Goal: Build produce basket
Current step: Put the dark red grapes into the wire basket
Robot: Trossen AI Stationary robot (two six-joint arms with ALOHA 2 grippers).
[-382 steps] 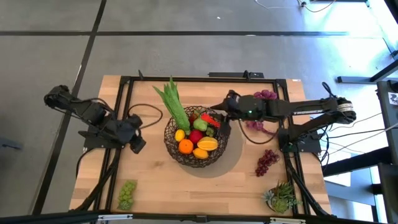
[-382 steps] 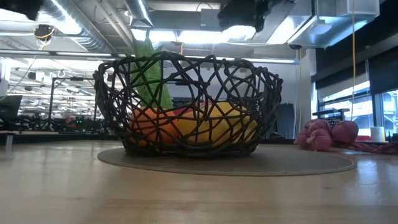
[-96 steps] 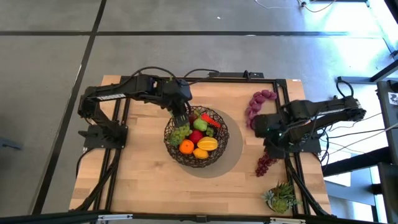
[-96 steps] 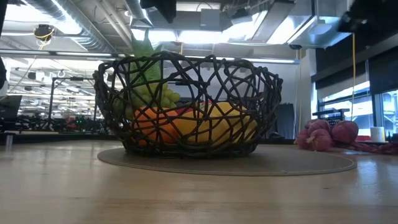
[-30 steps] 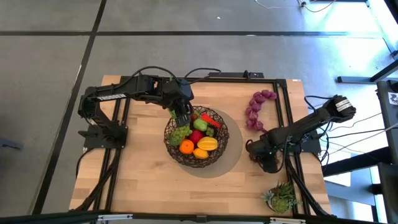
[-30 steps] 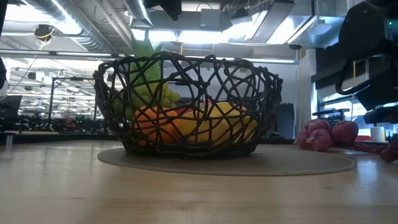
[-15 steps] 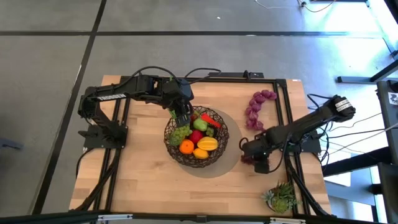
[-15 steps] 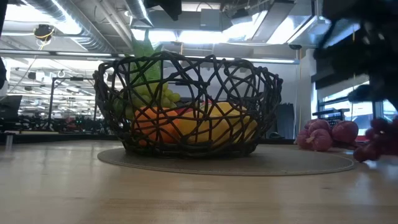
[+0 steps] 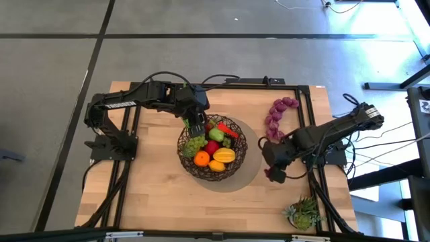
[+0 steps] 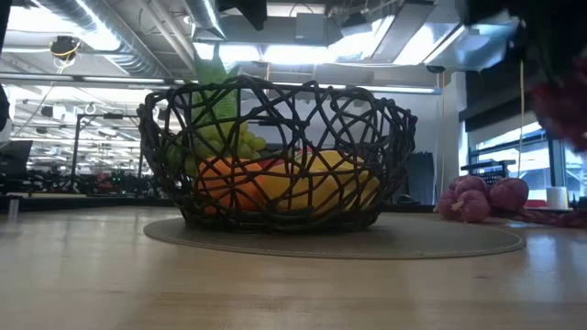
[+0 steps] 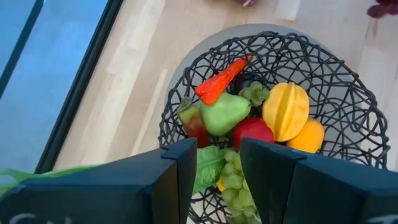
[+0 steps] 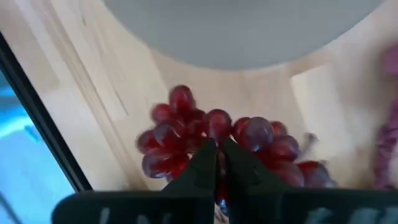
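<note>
Purple grapes [image 9: 275, 174] newly off the wooden table [image 9: 161, 195], pinched in right gripper [image 9: 272, 165] jaws; left's apart.

So the basket [image 9: 212, 149] sits mid-bench [image 9: 161, 202] on its mat [image 9: 253, 168], with the fruit and veg piled inside it. The left pincer [image 9: 195, 130] hangs over the basket's left-rear rim, right above the grapes in there. The right pincer [image 9: 274, 169] is just off the mat's right edge, clamped on a grape bunch [image 12: 217, 140] lifted clear of the bench. A string of red onions lies behind that, near the far right. The succulent [image 9: 306, 214] sits in the front right corner.
</note>
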